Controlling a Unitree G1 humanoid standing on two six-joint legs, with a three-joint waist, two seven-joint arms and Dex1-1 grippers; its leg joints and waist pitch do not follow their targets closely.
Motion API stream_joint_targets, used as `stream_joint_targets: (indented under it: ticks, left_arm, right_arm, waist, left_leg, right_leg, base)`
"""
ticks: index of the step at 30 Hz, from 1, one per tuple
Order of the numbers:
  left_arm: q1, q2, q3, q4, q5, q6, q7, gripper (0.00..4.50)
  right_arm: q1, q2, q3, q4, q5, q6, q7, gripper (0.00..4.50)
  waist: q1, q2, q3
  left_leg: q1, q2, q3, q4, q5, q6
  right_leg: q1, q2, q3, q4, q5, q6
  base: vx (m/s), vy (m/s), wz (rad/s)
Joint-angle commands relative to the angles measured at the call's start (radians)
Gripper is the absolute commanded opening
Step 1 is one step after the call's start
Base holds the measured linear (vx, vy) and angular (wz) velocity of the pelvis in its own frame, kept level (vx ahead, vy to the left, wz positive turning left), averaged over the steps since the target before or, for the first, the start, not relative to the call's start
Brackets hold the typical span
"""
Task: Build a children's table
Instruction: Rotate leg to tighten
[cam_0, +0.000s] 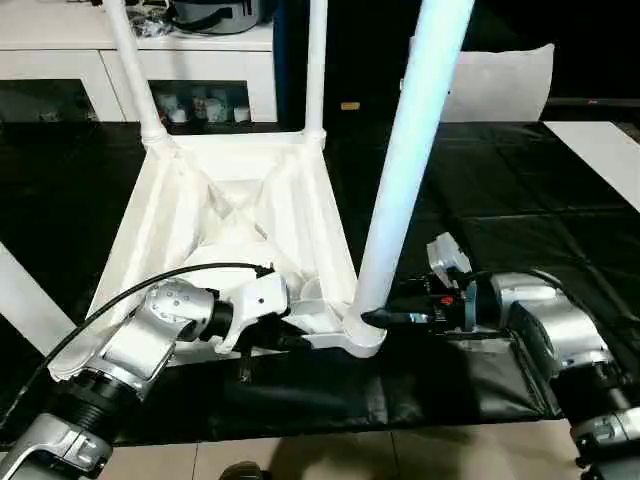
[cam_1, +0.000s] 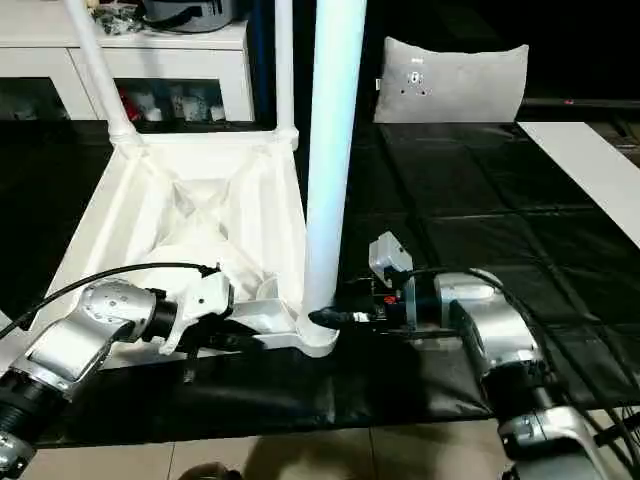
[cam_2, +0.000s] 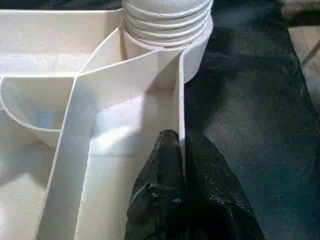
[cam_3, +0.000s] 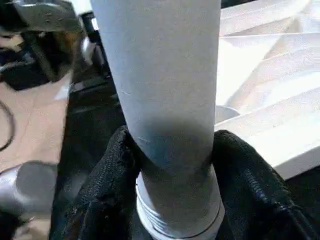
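Your right end effector (cam_0: 385, 318) pinched the leg (cam_0: 410, 150) at lower centre; the left end effector (cam_2: 181, 165) clamped the top's (cam_0: 240, 200) rim. You were seating this leg, so twisting it home looked next.

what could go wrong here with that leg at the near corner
1. The right gripper clasps the near leg just above its threads, which still show above the near corner socket. Turning it crooked might cross-thread it.
2. The left gripper pinches only a thin rim wall of the tabletop; the top might twist loose under the turning.
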Motion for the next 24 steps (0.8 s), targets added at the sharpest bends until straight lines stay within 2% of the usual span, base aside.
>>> stream_joint_targets:
  ticks: [1, 2, 3, 4, 5, 6, 7, 8, 9, 10, 11, 12, 13, 14, 15, 16, 17, 18, 19, 20, 21, 22, 23, 24]
  left_arm:
    - [-0.011, -0.086, 0.037, -0.074, -0.06, 0.08, 0.115, 0.0]
    - [-0.01, -0.096, 0.043, -0.082, -0.061, 0.094, 0.133, 0.0]
    - [-0.01, -0.11, 0.052, -0.091, -0.059, 0.113, 0.154, 0.0]
    - [-0.013, -0.132, 0.059, -0.104, -0.057, 0.14, 0.181, 0.0]
    - [-0.013, -0.133, 0.059, -0.105, -0.057, 0.142, 0.183, 0.0]
    - [-0.022, -0.186, 0.061, -0.13, -0.046, 0.196, 0.243, 0.0]
    - [-0.026, -0.209, 0.06, -0.139, -0.04, 0.217, 0.268, 0.0]
    - [-0.032, -0.231, 0.054, -0.145, -0.031, 0.233, 0.29, 0.0]
    - [-0.044, -0.267, 0.044, -0.14, -0.008, 0.247, 0.331, 0.0]
    - [-0.06, -0.3, 0.03, -0.12, 0.02, 0.251, 0.373, 0.0]
    - [-0.06, -0.3, 0.03, -0.12, 0.02, 0.251, 0.373, 0.0]
    - [-0.087, -0.332, 0.003, -0.074, 0.078, 0.24, 0.439, 0.0]
    - [-0.088, -0.333, 0.001, -0.072, 0.08, 0.239, 0.442, 0.0]
    - [-0.1, -0.344, -0.01, -0.051, 0.104, 0.233, 0.471, 0.0]
    - [-0.117, -0.366, -0.018, -0.021, 0.13, 0.23, 0.514, 0.0]
    - [-0.121, -0.371, -0.018, -0.016, 0.134, 0.23, 0.523, 0.0]
    - [-0.126, -0.379, -0.017, -0.009, 0.139, 0.231, 0.536, 0.0]
    - [-0.132, -0.38, -0.011, -0.002, 0.151, 0.229, 0.55, 0.0]
    - [-0.132, -0.38, -0.011, -0.002, 0.151, 0.229, 0.55, 0.0]
    - [-0.131, -0.37, -0.01, 0.0, 0.16, 0.223, 0.548, 0.0]
    - [-0.127, -0.346, -0.007, 0.006, 0.176, 0.211, 0.542, 0.0]
    - [-0.127, -0.346, -0.007, 0.006, 0.176, 0.211, 0.542, 0.0]
    - [-0.125, -0.335, -0.005, 0.009, 0.181, 0.206, 0.538, 0.0]
    - [-0.122, -0.321, -0.005, 0.014, 0.186, 0.195, 0.53, 0.0]
  right_arm:
    - [-0.01, 0.064, -0.005, 0.035, -0.088, 0.021, -0.24, 1.9]
    - [-0.014, 0.075, -0.013, 0.04, -0.093, 0.028, -0.276, 1.89]
    - [-0.017, 0.09, -0.025, 0.043, -0.096, 0.038, -0.315, 1.89]
    - [-0.02, 0.109, -0.035, 0.042, -0.101, 0.051, -0.363, 1.89]
    - [-0.021, 0.11, -0.036, 0.042, -0.102, 0.052, -0.366, 1.89]
    - [-0.028, 0.164, -0.061, 0.039, -0.108, 0.092, -0.486, 1.89]
    - [-0.032, 0.189, -0.072, 0.038, -0.109, 0.111, -0.538, 1.88]
    - [-0.036, 0.214, -0.081, 0.039, -0.114, 0.127, -0.592, 1.88]
    - [-0.043, 0.254, -0.092, 0.044, -0.128, 0.142, -0.676, 1.88]
    - [-0.052, 0.289, -0.101, 0.055, -0.142, 0.148, -0.751, 1.88]
    - [-0.052, 0.289, -0.101, 0.055, -0.142, 0.148, -0.751, 1.88]
    - [-0.067, 0.335, -0.117, 0.072, -0.155, 0.156, -0.844, 1.88]
    - [-0.067, 0.337, -0.118, 0.072, -0.154, 0.156, -0.847, 1.88]
    - [-0.071, 0.356, -0.127, 0.077, -0.145, 0.158, -0.868, 1.88]
    - [-0.072, 0.375, -0.131, 0.079, -0.141, 0.149, -0.887, 1.88]
    - [-0.071, 0.377, -0.13, 0.079, -0.142, 0.145, -0.89, 2.23]
    - [-0.069, 0.378, -0.126, 0.074, -0.148, 0.136, -0.892, 2.23]
    - [-0.056, 0.373, -0.128, 0.052, -0.145, 0.127, -0.879, 2.58]
    - [-0.056, 0.373, -0.128, 0.052, -0.145, 0.127, -0.879, 2.61]
    - [-0.047, 0.365, -0.131, 0.039, -0.14, 0.113, -0.862, 2.64]
    - [-0.03, 0.347, -0.143, 0.02, -0.13, 0.085, -0.83, 2.72]
    - [-0.03, 0.347, -0.143, 0.02, -0.13, 0.085, -0.83, 2.72]
    - [-0.024, 0.338, -0.147, 0.016, -0.127, 0.07, -0.815, 2.85]
    - [-0.014, 0.321, -0.149, 0.009, -0.129, 0.047, -0.796, 3.06]
  waist:
    - [-0.008, -0.003, -0.037]
    - [-0.025, -0.009, -0.035]
    - [-0.032, -0.009, -0.035]
    - [-0.048, -0.006, -0.037]
    - [-0.058, 0.001, -0.037]
    - [-0.07, 0.006, -0.033]
    - [-0.073, 0.01, -0.031]
    - [-0.086, 0.007, -0.031]
    - [-0.088, 0.016, -0.026]
    - [-0.099, 0.026, -0.023]
    - [-0.099, 0.031, -0.021]
    - [-0.094, 0.029, -0.019]
    - [-0.091, 0.025, -0.014]
    - [-0.088, 0.012, -0.01]
    - [-0.096, -0.003, -0.012]
    - [-0.114, -0.017, 0.0]
    - [-0.122, 0.027, -0.002]
    - [-0.064, 0.081, -0.005]
    - [-0.053, 0.067, -0.009]
    - [-0.069, 0.023, -0.034]
    - [-0.041, -0.021, -0.03]
    - [-0.026, -0.028, -0.02]
    - [-0.025, -0.03, -0.015]
    - [0.0, -0.013, -0.033]
  left_leg:
    - [0.029, 0.03, -0.035, -0.078, -0.435, -0.022]
    - [0.024, 0.027, -0.04, -0.08, -0.456, -0.034]
    - [0.021, 0.024, -0.044, -0.08, -0.468, -0.036]
    - [0.02, 0.023, -0.049, -0.082, -0.495, -0.037]
    - [0.025, 0.025, -0.054, -0.083, -0.527, -0.03]
    - [0.019, 0.03, -0.059, -0.091, -0.555, -0.028]
    - [0.025, 0.03, -0.061, -0.092, -0.58, -0.028]
    - [0.021, 0.033, -0.068, -0.095, -0.611, -0.032]
    - [0.023, 0.038, -0.072, -0.103, -0.642, -0.036]
    - [0.026, 0.051, -0.077, -0.12, -0.717, -0.045]
    - [0.012, 0.065, -0.082, -0.147, -0.78, -0.06]
    - [0.001, 0.073, -0.076, -0.173, -0.819, -0.069]
    - [0.002, 0.069, -0.067, -0.181, -0.83, -0.071]
    - [0.051, 0.035, -0.045, -0.133, -0.789, -0.07]
    - [0.094, 0.003, -0.039, -0.068, -0.705, -0.054]
    - [0.106, -0.034, -0.031, 0.034, -0.484, -0.017]
    - [0.091, -0.004, -0.038, 0.018, -0.46, 0.003]
    - [-0.103, 0.076, -0.079, -0.156, -0.787, -0.058]
    - [-0.081, 0.061, -0.057, -0.165, -0.821, -0.087]
    - [0.009, 0.055, -0.067, -0.155, -0.782, -0.037]
    - [0.031, 0.006, -0.07, -0.064, -0.543, -0.073]
    - [0.041, -0.007, -0.06, -0.013, -0.403, -0.049]
    - [0.053, -0.009, -0.06, 0.02, -0.304, -0.026]
    - [-0.028, 0.019, -0.071, -0.073, -0.149, -0.016]
  right_leg:
    - [0.005, -0.07, 0.024, -0.116, -0.71, -0.075]
    - [0.01, -0.069, 0.011, -0.119, -0.734, -0.064]
    - [0.015, -0.07, 0.002, -0.121, -0.752, -0.053]
    - [0.019, -0.072, -0.011, -0.129, -0.765, -0.035]
    - [0.022, -0.073, -0.027, -0.139, -0.753, -0.029]
    - [0.03, -0.071, -0.036, -0.14, -0.716, -0.033]
    - [0.028, -0.071, -0.047, -0.148, -0.716, -0.032]
    - [0.042, -0.077, -0.063, -0.151, -0.7, -0.025]
    - [0.043, -0.075, -0.07, -0.152, -0.69, -0.025]
    - [0.053, -0.067, -0.08, -0.141, -0.619, -0.037]
    - [0.074, -0.062, -0.075, -0.103, -0.543, -0.051]
    - [0.082, -0.058, -0.054, -0.059, -0.479, -0.066]
    - [0.074, -0.053, -0.048, -0.054, -0.494, -0.069]
    - [0.017, -0.06, -0.056, -0.127, -0.678, -0.047]
    - [-0.024, -0.077, -0.073, -0.189, -0.816, -0.015]
    - [-0.033, -0.108, -0.139, -0.276, -0.999, 0.07]
    - [0.027, -0.094, -0.23, -0.3, -0.891, 0.124]
    - [0.206, -0.065, -0.146, 0.103, -0.364, 0.009]
    - [0.163, -0.044, -0.126, 0.047, -0.192, -0.028]
    - [0.105, -0.044, -0.043, 0.066, -0.216, -0.026]
    - [0.053, -0.145, -0.028, -0.107, -0.794, -0.007]
    - [0.016, -0.167, -0.013, -0.147, -0.958, 0.01]
    - [0.005, -0.185, -0.011, -0.173, -1.04, 0.007]
    - [0.076, -0.136, -0.02, -0.112, -0.754, -0.017]
  base:
    - [0.0, 0.0, 0.0]
    - [0.0, 0.0, 0.0]
    - [0.0, 0.0, 0.0]
    - [-0.043, 0.049, -0.19]
    - [-0.032, 0.056, -0.16]
    - [-0.032, 0.056, -0.16]
    - [-0.027, 0.05, -0.13]
    - [0.0, 0.0, 0.0]
    - [0.0, 0.0, 0.0]
    - [0.0, 0.0, 0.0]
    - [0.0, 0.0, 0.0]
    - [0.0, 0.0, 0.0]
    - [-0.06, -0.017, 0.01]
    - [0.0, 0.0, 0.0]
    - [0.0, 0.0, 0.0]
    - [0.0, 0.0, 0.0]
    - [0.086, 0.033, -0.36]
    - [0.086, 0.033, -0.36]
    - [0.153, 0.07, -0.22]
    - [0.132, -0.048, -0.13]
    - [0.132, -0.048, -0.13]
    - [0.039, -0.102, -0.1]
    - [0.0, 0.0, 0.0]
    - [0.0, 0.0, 0.0]
